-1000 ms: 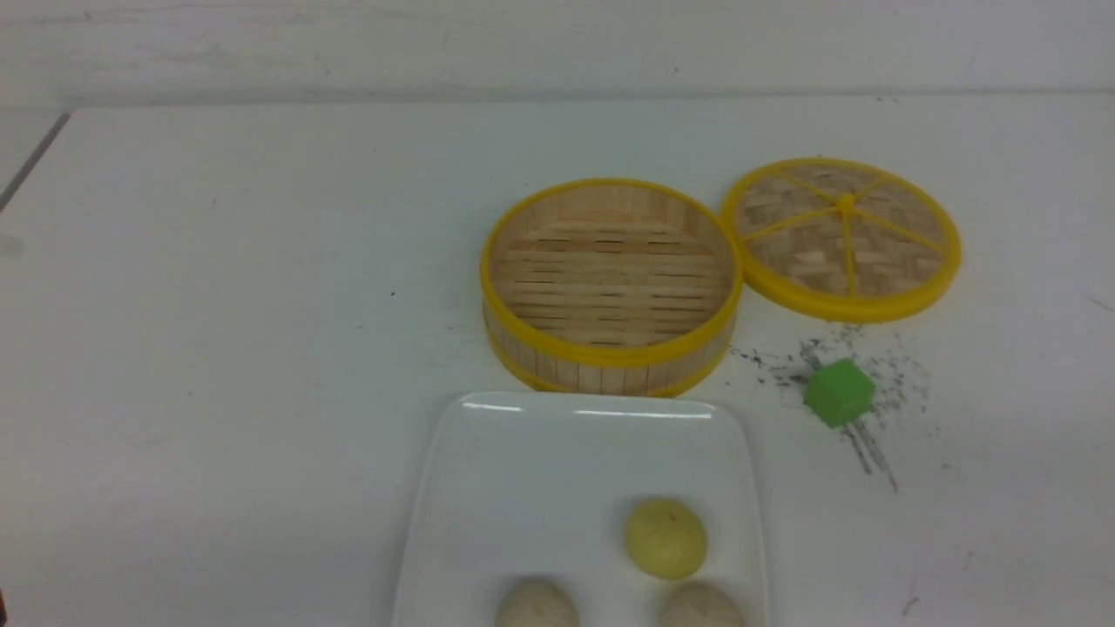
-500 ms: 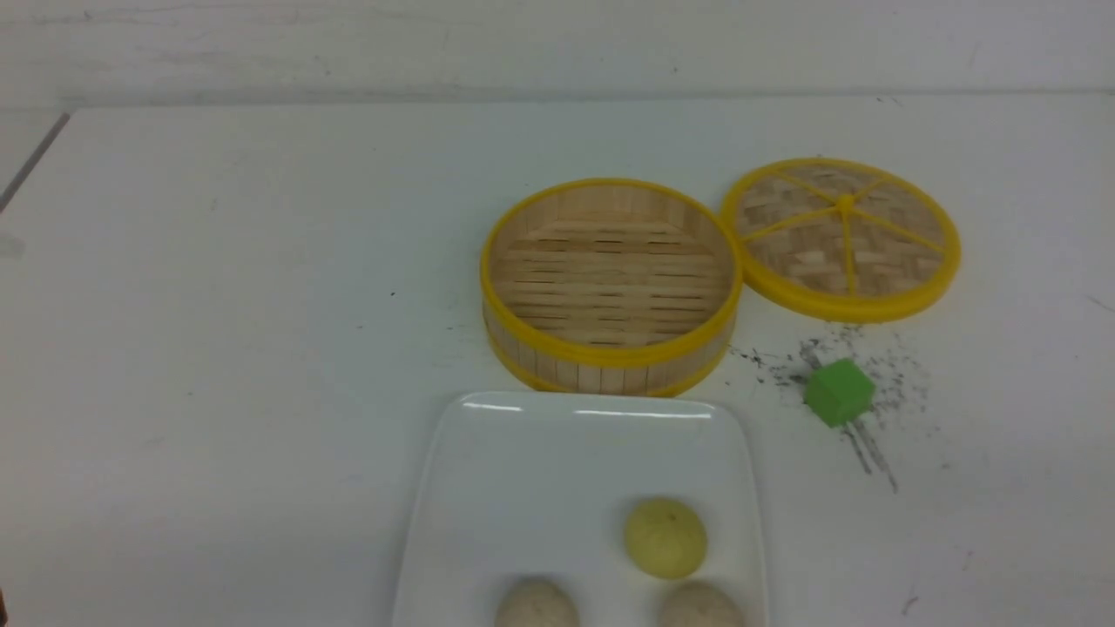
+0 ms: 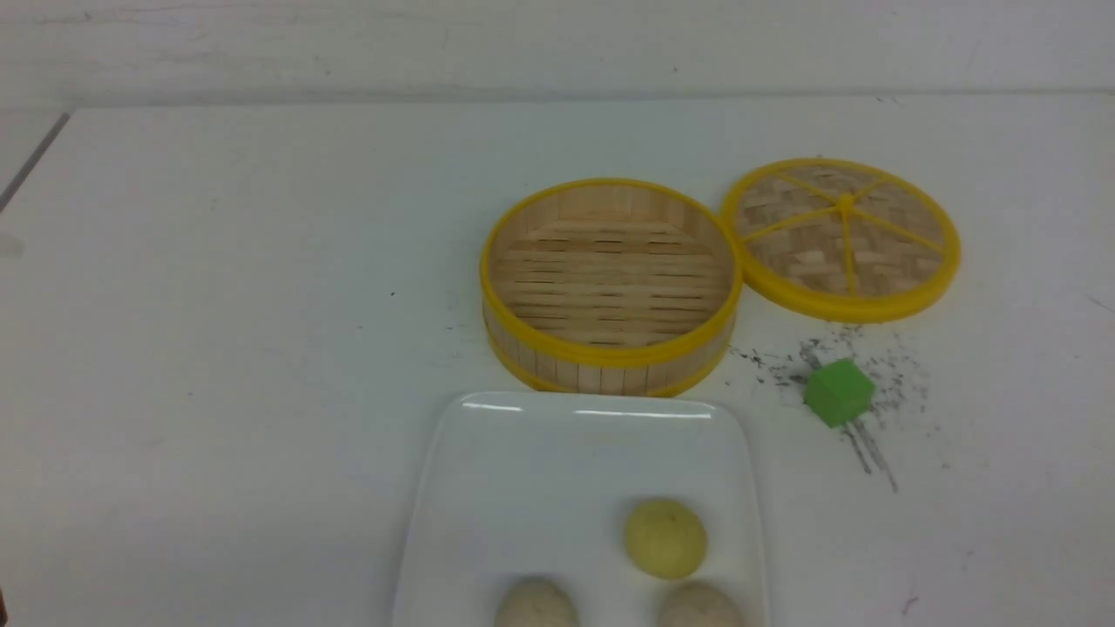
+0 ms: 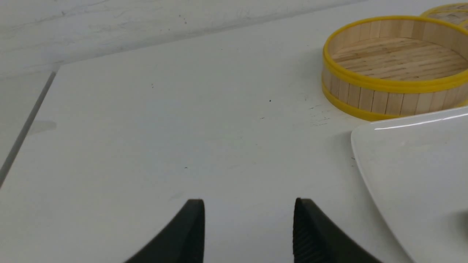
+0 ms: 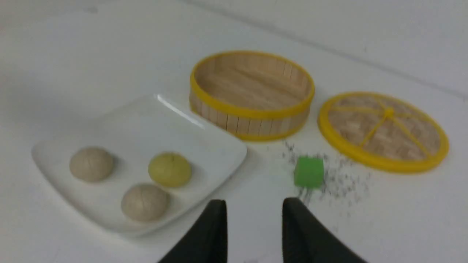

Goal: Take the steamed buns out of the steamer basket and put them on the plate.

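Three steamed buns lie on the white plate (image 3: 523,461): a pale yellow one (image 3: 665,537) and two speckled beige ones (image 3: 536,603) (image 3: 699,606) at the near edge. Behind the plate, the steamer basket (image 3: 610,283) holds nothing. Neither arm shows in the front view. My left gripper (image 4: 248,208) stands open over bare table, left of the plate (image 4: 420,175) and the basket (image 4: 395,65). My right gripper (image 5: 254,206) is open with nothing between its fingers, hovering over the table beside the plate (image 5: 146,124) and its buns (image 5: 169,169) (image 5: 91,163) (image 5: 144,202).
The flat woven lid (image 3: 842,237) with yellow spokes lies right of the basket. A green cube (image 3: 838,392) sits among dark specks on the table, right of the plate. The table's left edge (image 3: 35,157) shows at far left.
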